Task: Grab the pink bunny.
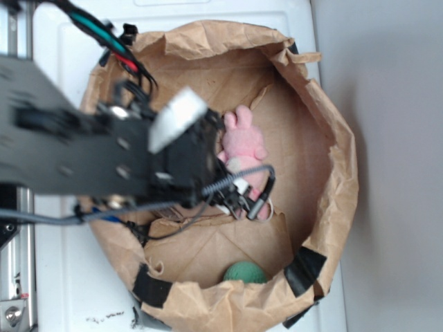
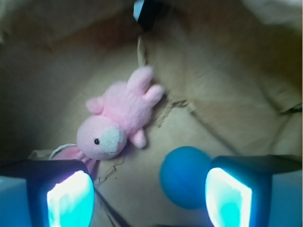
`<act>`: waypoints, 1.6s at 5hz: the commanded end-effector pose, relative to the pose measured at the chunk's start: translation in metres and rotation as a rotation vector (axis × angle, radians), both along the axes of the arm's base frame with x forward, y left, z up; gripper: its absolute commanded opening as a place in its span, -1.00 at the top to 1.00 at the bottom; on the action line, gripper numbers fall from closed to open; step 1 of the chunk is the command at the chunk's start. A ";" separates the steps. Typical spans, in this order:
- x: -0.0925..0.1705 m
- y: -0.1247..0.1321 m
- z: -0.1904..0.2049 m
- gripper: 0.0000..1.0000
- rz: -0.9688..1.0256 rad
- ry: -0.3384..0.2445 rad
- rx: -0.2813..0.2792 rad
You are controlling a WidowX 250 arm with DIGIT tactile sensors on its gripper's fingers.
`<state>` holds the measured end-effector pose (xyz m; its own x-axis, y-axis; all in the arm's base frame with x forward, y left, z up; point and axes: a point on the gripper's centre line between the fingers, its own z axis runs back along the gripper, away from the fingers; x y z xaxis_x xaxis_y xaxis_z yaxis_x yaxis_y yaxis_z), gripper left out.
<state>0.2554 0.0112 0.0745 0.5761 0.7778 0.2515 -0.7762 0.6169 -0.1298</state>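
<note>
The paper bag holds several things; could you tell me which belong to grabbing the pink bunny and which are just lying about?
Belongs to the job:
- pink bunny, lying on the bag floor
- tool, open, above the bag floor with nothing between its pads

Just lying about:
- green ball, near the bag wall
- paper bag, holding everything

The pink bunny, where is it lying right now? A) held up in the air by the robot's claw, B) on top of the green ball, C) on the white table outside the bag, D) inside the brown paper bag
D: the pink bunny lies on the floor of the brown paper bag, whose crumpled walls ring it; the open gripper hovers above, touching nothing, and the green ball sits apart.
</note>
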 end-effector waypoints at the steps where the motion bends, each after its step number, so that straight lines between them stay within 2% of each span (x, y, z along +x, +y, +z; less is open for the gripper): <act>1: 0.028 0.008 -0.018 -1.00 0.014 -0.063 -0.007; 2: 0.038 0.014 -0.033 -1.00 0.048 -0.072 -0.009; 3: 0.074 0.019 -0.050 -1.00 0.079 -0.060 0.014; 4: 0.079 0.021 -0.063 -0.86 0.101 -0.069 0.049; 5: 0.075 0.023 -0.066 1.00 0.125 -0.081 0.076; 6: 0.064 0.027 -0.069 1.00 0.145 -0.103 0.088; 7: 0.048 0.025 -0.047 1.00 0.109 -0.081 0.040; 8: 0.056 0.026 -0.002 1.00 0.067 -0.010 -0.019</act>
